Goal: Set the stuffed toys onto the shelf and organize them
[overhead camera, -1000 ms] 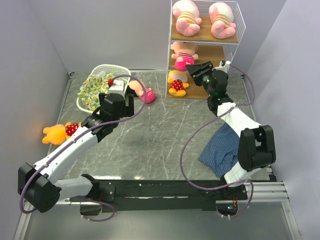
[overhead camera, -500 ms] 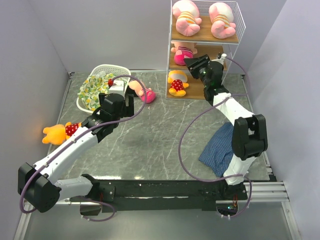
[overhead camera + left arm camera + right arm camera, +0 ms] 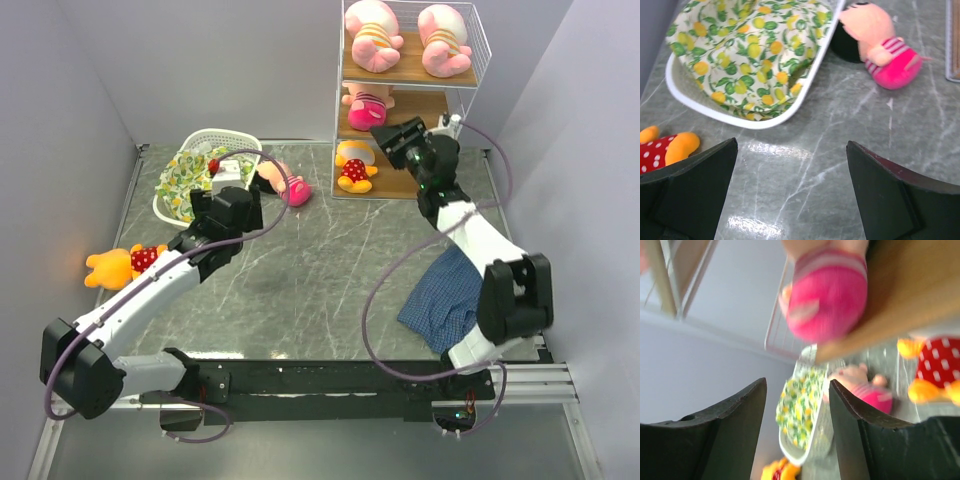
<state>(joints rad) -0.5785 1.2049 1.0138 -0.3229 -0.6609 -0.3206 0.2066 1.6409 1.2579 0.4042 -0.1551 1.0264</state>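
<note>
The shelf (image 3: 425, 104) stands at the far right. Two piglets (image 3: 372, 35) lie on its top board, a pink doll (image 3: 366, 106) on the middle board and a bear (image 3: 353, 167) on the bottom board. My right gripper (image 3: 392, 136) is open and empty just in front of the middle board; its wrist view shows that doll (image 3: 827, 295) close above the fingers. A second pink doll (image 3: 288, 184) lies on the table, and a second bear (image 3: 120, 264) lies at the left. My left gripper (image 3: 250, 200) is open and empty above the table, short of that doll (image 3: 880, 47).
A white lattice basket (image 3: 215, 135) holding a green-yellow cloth (image 3: 185, 175) sits at the far left, right beside the table doll. A blue plaid cloth (image 3: 445, 290) lies at the near right. Grey walls close in both sides.
My right gripper reached into the middle tier, then drew back a little. My left gripper has edged left, away from the table doll.
</note>
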